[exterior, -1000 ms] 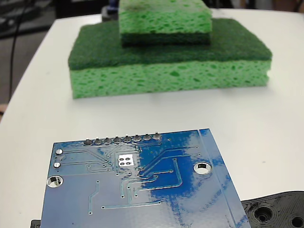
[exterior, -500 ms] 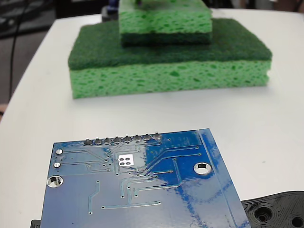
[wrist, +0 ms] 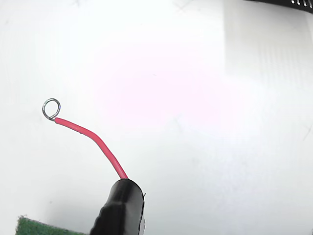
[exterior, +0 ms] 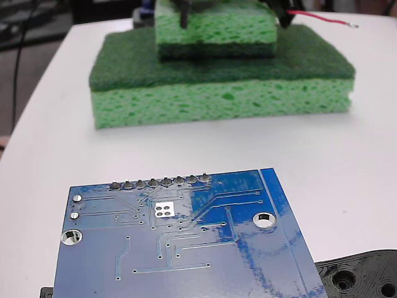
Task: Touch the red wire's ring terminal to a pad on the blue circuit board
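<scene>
White table (exterior: 347, 161); curved red wire (wrist: 95, 139), silver ring terminal (wrist: 51, 108).

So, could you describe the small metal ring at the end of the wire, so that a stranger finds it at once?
In the fixed view, start at the stacked green sponges at the back of the white table. From their top right corner a thin red wire runs to the right. The ring terminal is the tiny silver open loop at its free tip, the only bare metal there.

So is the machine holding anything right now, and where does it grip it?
Yes, the red wire. Its far end disappears into the black fingers; the end with the ring terminal sticks out free.
</scene>
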